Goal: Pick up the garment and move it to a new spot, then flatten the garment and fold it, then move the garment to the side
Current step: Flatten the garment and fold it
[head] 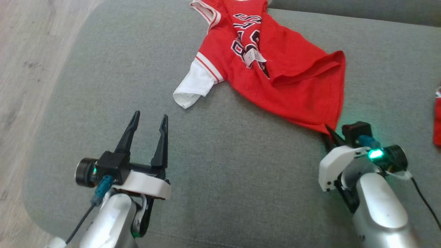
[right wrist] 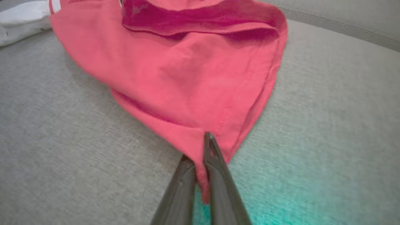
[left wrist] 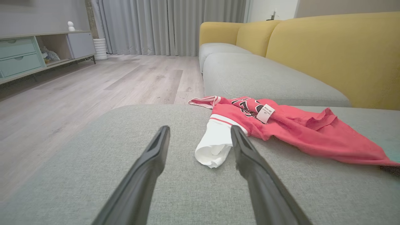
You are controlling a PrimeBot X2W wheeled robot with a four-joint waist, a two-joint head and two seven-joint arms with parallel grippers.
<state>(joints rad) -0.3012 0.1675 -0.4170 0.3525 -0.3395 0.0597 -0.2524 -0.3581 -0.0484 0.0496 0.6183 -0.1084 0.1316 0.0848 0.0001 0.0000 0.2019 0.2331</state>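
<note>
Red garment (head: 293, 86) top cut off; right tool (head: 328, 131) pinches hem corner; left tool (head: 151, 115) agape.

The garment (head: 293, 93) is thin red cloth; the cushion (head: 206, 189), matt coarse weave.

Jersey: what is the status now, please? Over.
Right gripper shut on jersey hem corner. Left gripper open, apart from it. Jersey crumpled on cushion. Red item far right, apart.

Red jersey (head: 282, 82), white sleeve (head: 191, 86), crumpled on grey cushion (head: 220, 179).
</note>
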